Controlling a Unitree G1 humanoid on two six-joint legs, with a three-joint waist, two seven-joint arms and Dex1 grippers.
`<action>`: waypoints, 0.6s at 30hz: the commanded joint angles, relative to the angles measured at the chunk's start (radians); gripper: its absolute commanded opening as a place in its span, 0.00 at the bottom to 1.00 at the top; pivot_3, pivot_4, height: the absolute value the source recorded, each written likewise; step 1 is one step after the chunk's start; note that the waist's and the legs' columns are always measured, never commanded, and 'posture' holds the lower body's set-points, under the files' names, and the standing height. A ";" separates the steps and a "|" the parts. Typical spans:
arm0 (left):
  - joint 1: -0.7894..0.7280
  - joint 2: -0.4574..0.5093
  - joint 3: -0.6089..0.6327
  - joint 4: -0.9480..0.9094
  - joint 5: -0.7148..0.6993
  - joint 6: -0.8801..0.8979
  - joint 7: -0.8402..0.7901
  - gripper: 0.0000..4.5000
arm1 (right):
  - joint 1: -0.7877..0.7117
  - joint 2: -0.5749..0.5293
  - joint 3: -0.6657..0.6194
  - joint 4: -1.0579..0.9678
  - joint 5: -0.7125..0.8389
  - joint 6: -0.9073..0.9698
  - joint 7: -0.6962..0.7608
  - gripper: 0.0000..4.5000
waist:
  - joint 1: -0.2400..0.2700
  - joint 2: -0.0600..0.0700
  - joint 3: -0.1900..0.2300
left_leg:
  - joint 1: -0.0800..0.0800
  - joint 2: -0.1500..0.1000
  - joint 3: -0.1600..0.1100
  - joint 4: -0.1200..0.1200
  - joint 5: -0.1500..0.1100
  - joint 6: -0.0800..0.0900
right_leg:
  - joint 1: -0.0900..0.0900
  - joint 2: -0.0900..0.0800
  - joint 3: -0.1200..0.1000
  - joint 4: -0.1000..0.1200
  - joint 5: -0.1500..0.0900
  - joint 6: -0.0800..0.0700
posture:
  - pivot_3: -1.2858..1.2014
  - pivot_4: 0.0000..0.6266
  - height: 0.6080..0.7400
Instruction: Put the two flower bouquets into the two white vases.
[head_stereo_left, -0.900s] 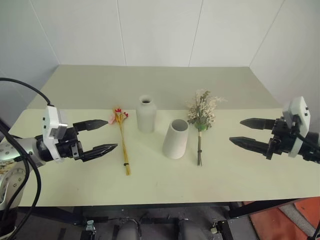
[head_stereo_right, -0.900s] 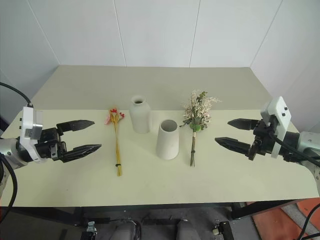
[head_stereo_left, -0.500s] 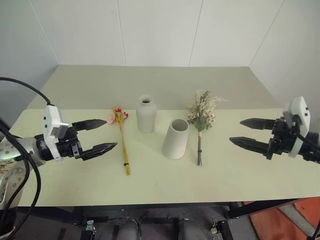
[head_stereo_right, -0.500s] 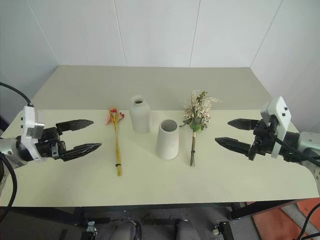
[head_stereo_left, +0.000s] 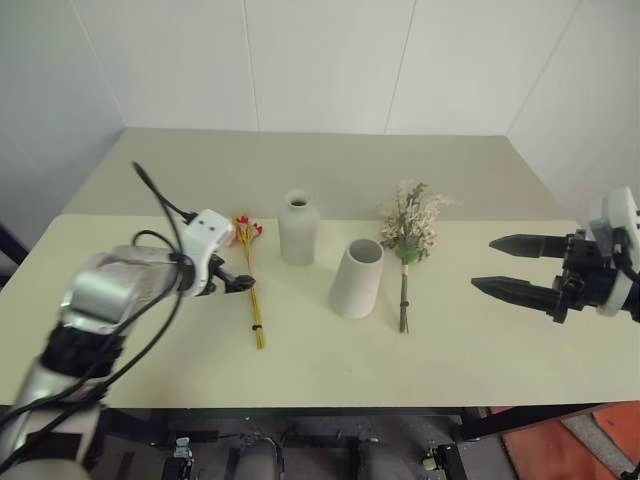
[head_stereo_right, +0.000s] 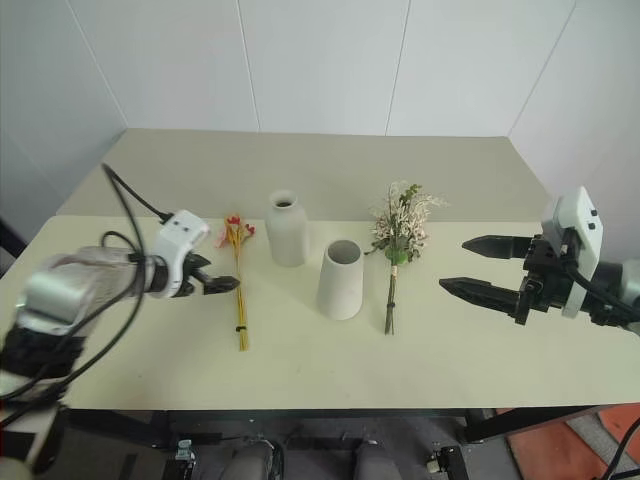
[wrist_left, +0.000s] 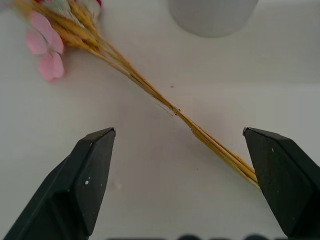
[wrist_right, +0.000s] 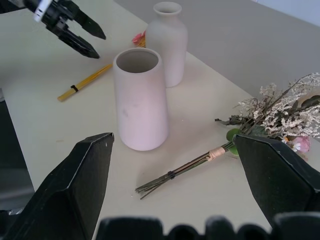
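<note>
The slim bouquet (head_stereo_left: 255, 310) of yellow stalks with red and pink blossoms lies flat at the table's left. My left gripper (wrist_left: 180, 150) hovers open just above its stalks (wrist_left: 150, 90), which run between the two fingers without touching them. The bottle-shaped white vase (head_stereo_left: 298, 228) and the wide-mouthed white vase (head_stereo_left: 358, 280) stand upright in the middle. To their right lies the fuller bouquet (head_stereo_left: 410, 225) with cream sprigs and green leaves. My right gripper (head_stereo_left: 485, 264) hangs open and empty, well right of that bouquet.
The pale table (head_stereo_left: 450, 170) reaches back to a white wall. Bare surface lies in front of the vases and behind them. The right wrist view looks past the wide vase (wrist_right: 141, 100) to my left gripper (wrist_right: 75, 27).
My left arm has swung in from the table's left side to the slim bouquet, and its gripper now points down over the stalks. The right gripper has kept its place.
</note>
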 joint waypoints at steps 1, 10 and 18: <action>-0.089 -0.090 -0.064 0.099 0.084 0.076 0.098 0.99 | -0.009 -0.006 -0.033 -0.016 0.012 -0.015 -0.004 1.00 | -0.003 0.000 0.000 | 0.000 0.000 0.000 0.000 0.000 0.000 | 0.000 0.000 0.000 0.000 0.000 0.000 | 0.52 0.24 1.00; -0.193 -0.221 -0.074 0.348 0.189 0.011 0.165 0.95 | 0.014 0.001 -0.058 -0.037 0.032 -0.009 -0.015 1.00 | -0.011 0.000 0.000 | 0.002 -0.001 -0.001 0.000 0.000 0.000 | 0.002 -0.001 0.000 0.001 0.000 0.000 | 0.52 0.24 1.00; -0.191 -0.209 -0.048 0.374 0.216 -0.012 0.168 0.43 | 0.028 0.000 -0.069 -0.035 0.034 -0.015 -0.009 1.00 | -0.017 0.001 0.000 | 0.002 -0.001 -0.001 0.000 0.000 0.000 | 0.002 -0.001 0.000 0.002 0.000 0.000 | 0.52 0.24 1.00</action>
